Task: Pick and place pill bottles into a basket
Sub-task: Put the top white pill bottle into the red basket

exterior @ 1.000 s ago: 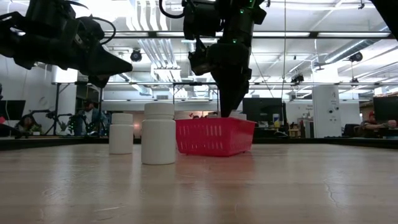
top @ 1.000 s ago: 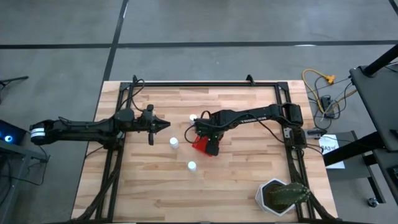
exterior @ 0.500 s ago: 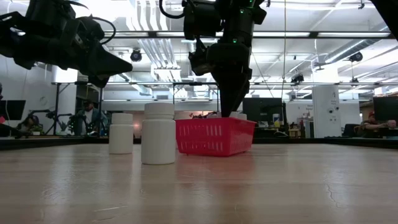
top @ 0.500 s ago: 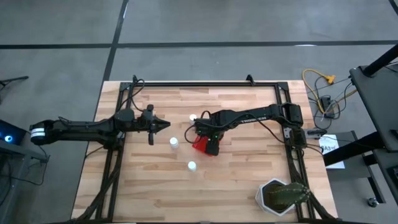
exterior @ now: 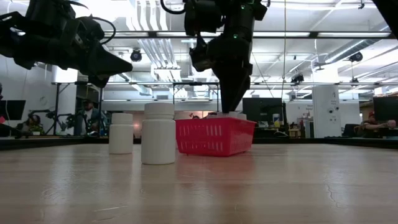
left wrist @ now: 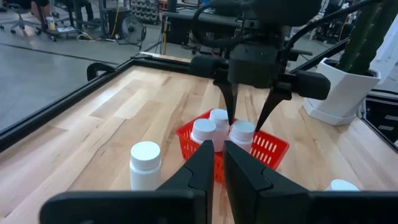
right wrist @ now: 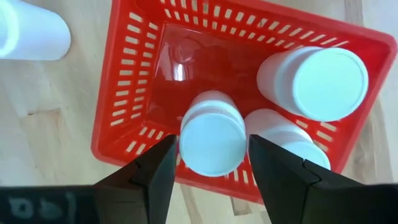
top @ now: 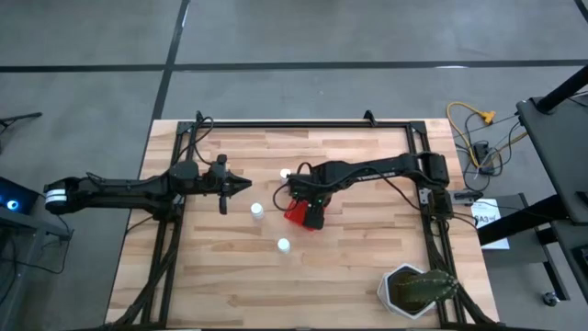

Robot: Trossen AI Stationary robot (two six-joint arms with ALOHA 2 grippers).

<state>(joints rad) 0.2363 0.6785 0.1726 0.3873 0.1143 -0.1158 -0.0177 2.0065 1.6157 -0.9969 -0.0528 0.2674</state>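
Hovering spread-fingered over the red basket (right wrist: 205,43) at table centre, right gripper (right wrist: 211,158) straddling a just-set pill bottle (right wrist: 212,137) among three, risking clipping its cap and tipping it on lifting; left gripper (left wrist: 214,155) pressed together, waiting at nine o'clock.
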